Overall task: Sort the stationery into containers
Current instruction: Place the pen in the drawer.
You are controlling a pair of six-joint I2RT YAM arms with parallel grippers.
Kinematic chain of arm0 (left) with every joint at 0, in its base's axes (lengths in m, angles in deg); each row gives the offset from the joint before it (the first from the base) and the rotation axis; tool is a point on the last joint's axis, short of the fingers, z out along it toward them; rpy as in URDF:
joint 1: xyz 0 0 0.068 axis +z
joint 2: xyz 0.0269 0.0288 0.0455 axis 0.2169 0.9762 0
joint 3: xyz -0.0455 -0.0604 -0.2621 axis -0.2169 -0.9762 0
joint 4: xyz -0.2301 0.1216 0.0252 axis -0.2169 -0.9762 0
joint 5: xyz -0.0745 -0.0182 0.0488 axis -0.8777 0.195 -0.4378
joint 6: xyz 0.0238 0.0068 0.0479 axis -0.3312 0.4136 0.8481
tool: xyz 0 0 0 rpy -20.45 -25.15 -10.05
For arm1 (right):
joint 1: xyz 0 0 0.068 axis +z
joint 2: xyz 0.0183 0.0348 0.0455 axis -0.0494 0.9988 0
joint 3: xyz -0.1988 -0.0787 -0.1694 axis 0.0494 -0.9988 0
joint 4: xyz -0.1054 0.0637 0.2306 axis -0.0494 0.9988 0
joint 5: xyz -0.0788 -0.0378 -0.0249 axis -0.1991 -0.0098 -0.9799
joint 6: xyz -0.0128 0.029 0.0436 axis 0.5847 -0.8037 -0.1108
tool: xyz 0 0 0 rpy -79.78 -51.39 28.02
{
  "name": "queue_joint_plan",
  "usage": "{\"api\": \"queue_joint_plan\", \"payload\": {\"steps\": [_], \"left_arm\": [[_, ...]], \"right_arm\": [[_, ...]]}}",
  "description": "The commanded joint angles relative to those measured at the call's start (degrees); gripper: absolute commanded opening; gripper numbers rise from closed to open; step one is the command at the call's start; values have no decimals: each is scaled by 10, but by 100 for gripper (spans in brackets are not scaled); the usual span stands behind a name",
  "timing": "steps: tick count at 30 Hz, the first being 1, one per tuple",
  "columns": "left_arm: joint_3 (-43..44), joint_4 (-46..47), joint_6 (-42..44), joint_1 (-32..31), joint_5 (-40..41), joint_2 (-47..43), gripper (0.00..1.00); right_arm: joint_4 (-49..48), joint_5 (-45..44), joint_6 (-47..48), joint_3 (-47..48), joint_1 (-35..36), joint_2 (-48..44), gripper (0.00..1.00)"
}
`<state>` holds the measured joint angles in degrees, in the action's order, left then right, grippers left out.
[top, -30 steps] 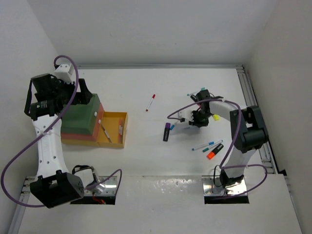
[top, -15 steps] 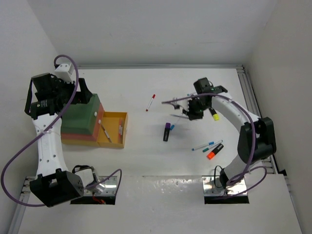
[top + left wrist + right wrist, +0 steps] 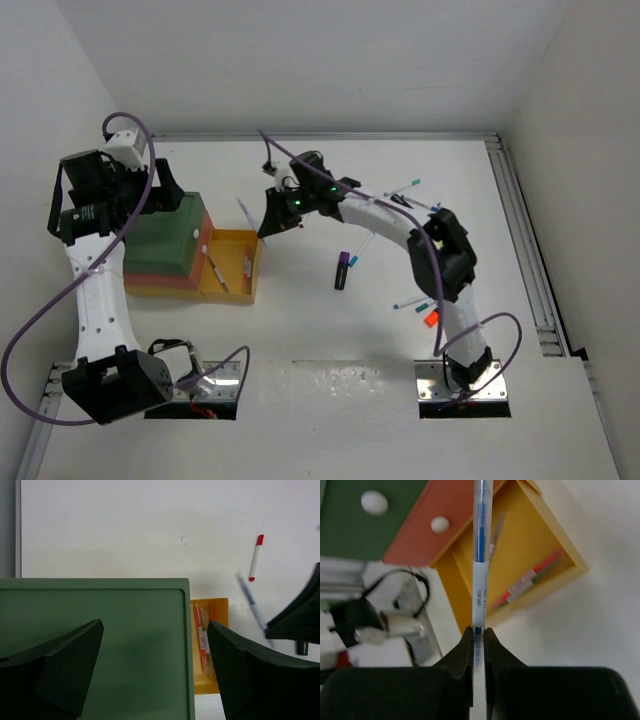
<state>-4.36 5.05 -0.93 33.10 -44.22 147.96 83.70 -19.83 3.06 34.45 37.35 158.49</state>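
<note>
My right gripper is shut on a blue pen, which points forward over the far right corner of the yellow tray. In the top view the right gripper reaches left across the table, with the blue pen just above the yellow tray. Three pens lie in that tray. My left gripper hangs open and empty over the green container, which sits on the red-orange one. A red-capped pen lies on the table beyond.
A purple highlighter, an orange highlighter and several thin pens lie on the right half of the table. Another pen lies further back. White walls close in the table.
The right gripper closed on the blue pen at the right of the table, and the arm swung left with it to the yellow tray. The left arm stayed still.
</note>
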Motion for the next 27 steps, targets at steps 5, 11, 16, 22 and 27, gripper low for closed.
{"api": "queue_joint_plan", "payload": {"steps": [5,11,16,22,27], "left_arm": [[40,-17,-9,17,10,-9,92],[40,-24,-8,24,16,-10,92],[40,-24,-9,25,16,-6,92],[53,-36,0,25,23,-8,92],[67,-50,7,25,30,-11,92]], "right_arm": [[-168,-45,-264,98,67,86,0],[-171,-84,-279,99,96,120,0],[-175,-93,-276,77,102,138,0],[-155,-110,-253,56,102,136,0],[-155,-83,-250,34,103,120,23]]}}
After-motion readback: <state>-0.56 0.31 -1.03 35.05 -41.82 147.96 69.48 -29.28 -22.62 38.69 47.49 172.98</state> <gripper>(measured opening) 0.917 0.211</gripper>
